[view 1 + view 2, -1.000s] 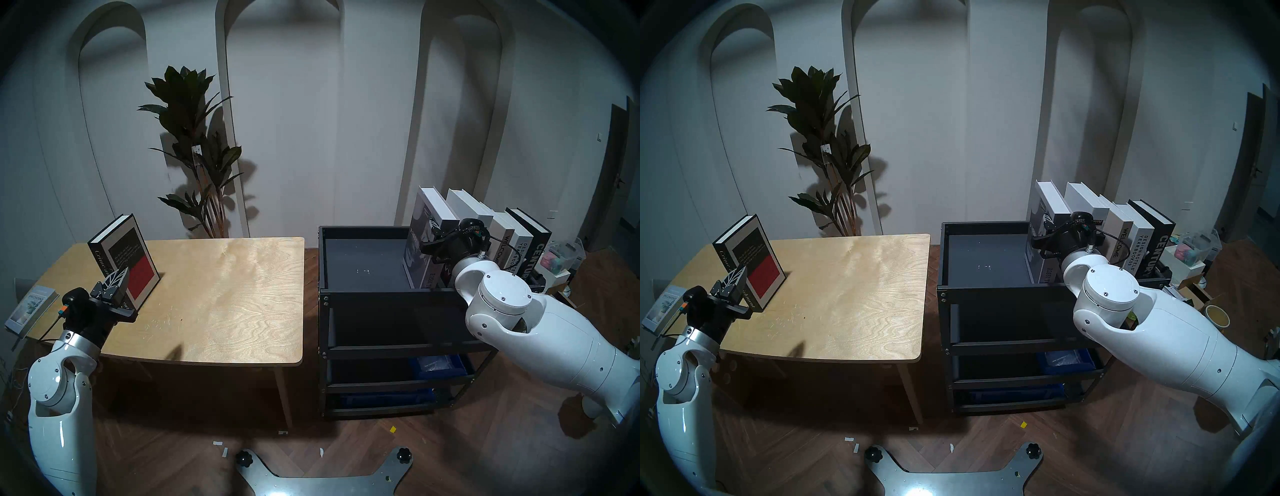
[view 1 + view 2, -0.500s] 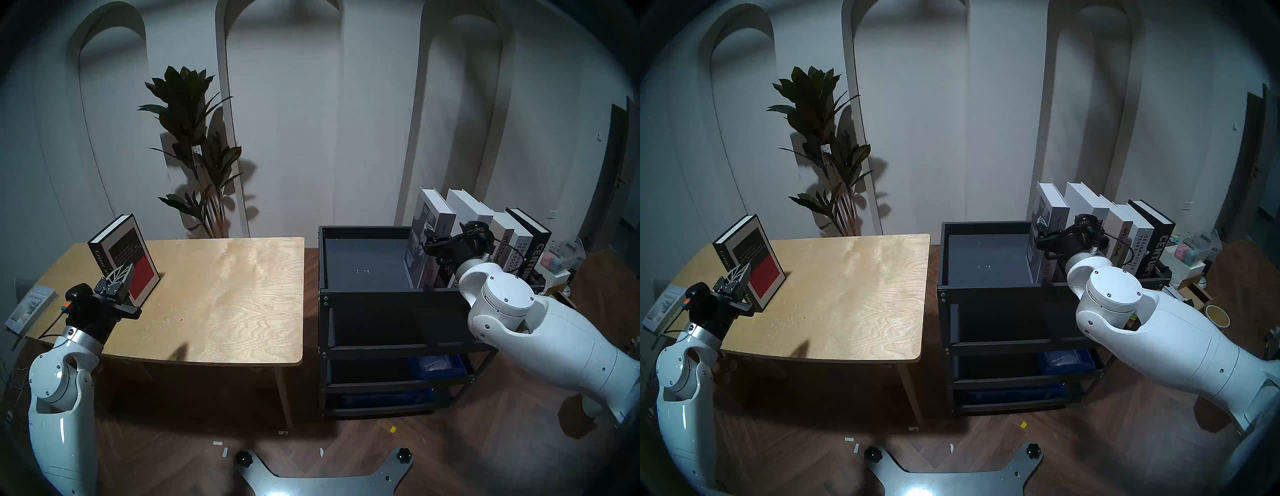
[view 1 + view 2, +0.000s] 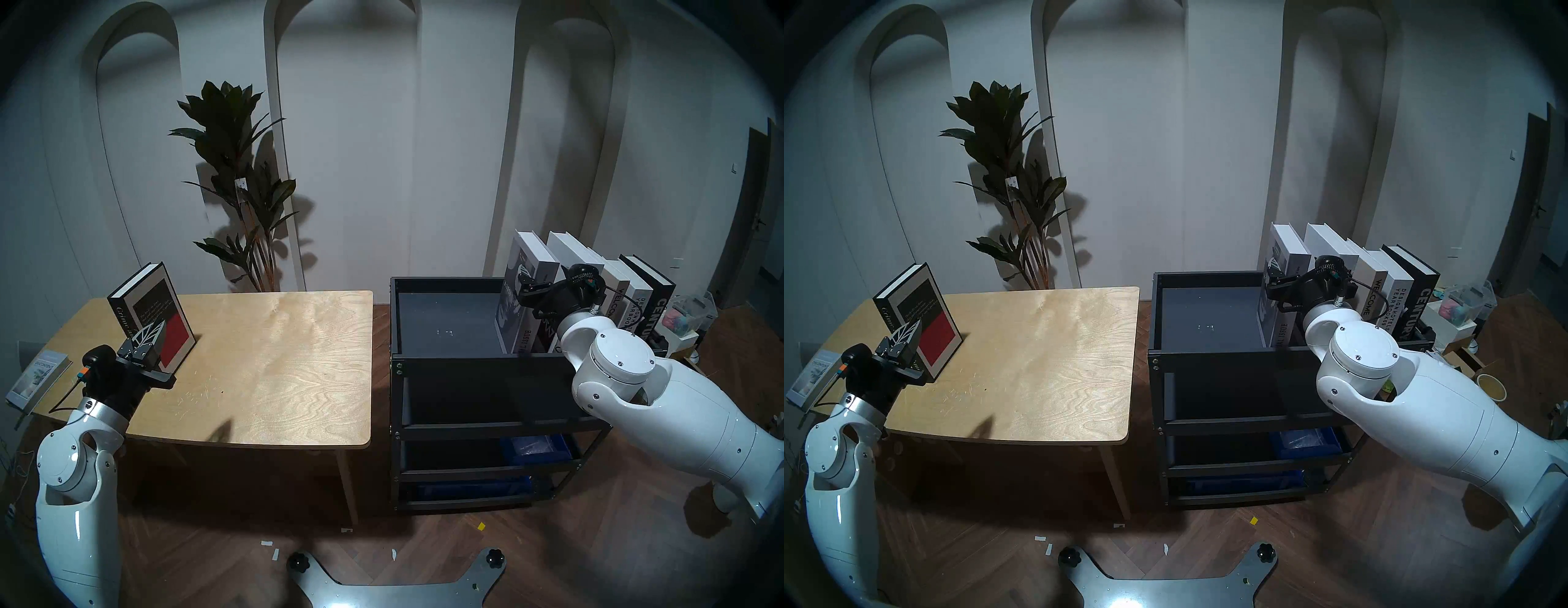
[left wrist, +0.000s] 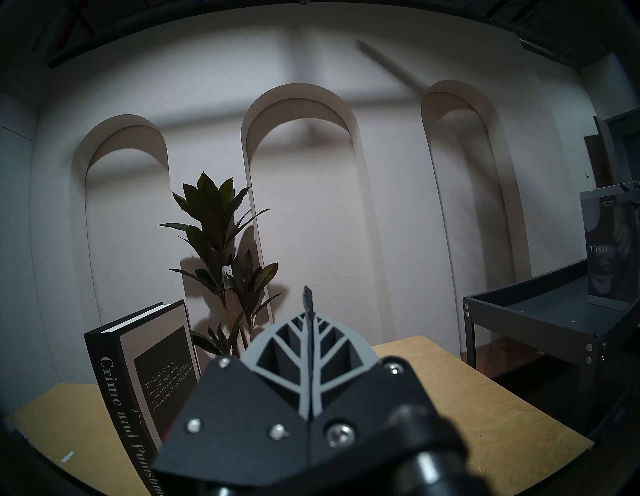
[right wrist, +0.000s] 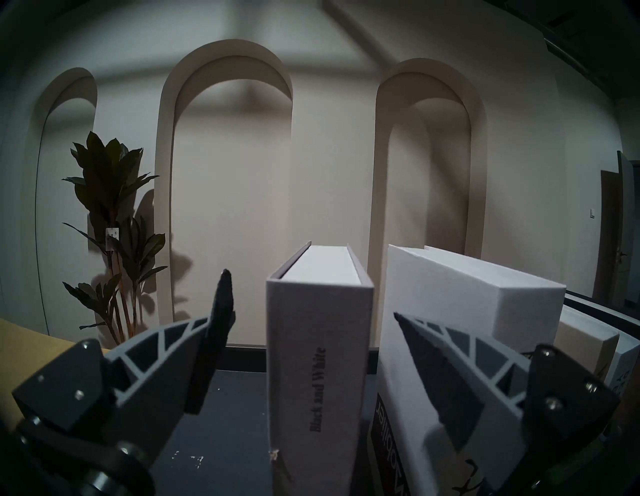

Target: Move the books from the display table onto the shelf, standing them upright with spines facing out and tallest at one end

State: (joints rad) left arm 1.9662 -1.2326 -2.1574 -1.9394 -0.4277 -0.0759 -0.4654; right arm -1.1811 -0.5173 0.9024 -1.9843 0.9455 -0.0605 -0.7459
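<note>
Standing on the light wooden table [image 3: 275, 365] is one big book, the Crime and Punishment book [image 3: 155, 316], near the far left corner. It stands up straight with its black, grey and red cover turned toward the middle of the table. The left gripper [image 3: 148, 339] floats just in front of this book with its two fingers pressed together and nothing between them. From the head view I cannot tell if it touches the book. Over on the black shelf [image 3: 449, 361], five books stand in a row at the right end of the top tray, spines facing the robot. The Special Issue book [image 3: 519, 297] is at the left end of the row, and its spine also says Black and White in the right wrist view. Next to it is a white book [image 3: 570, 252], then the Welcome book [image 3: 615, 293], the Designhotels Yearbook [image 3: 638, 303] and the black Century book [image 3: 657, 310]. The right gripper [image 5: 313, 350] has its fingers spread wide apart, one on each side of the Special Issue spine, with gaps showing, so it is not squeezing it. A leafy plant [image 3: 237, 178] stands behind the table by the wall. A thin grey book [image 3: 38, 378] lies off the table's left edge.
</note>
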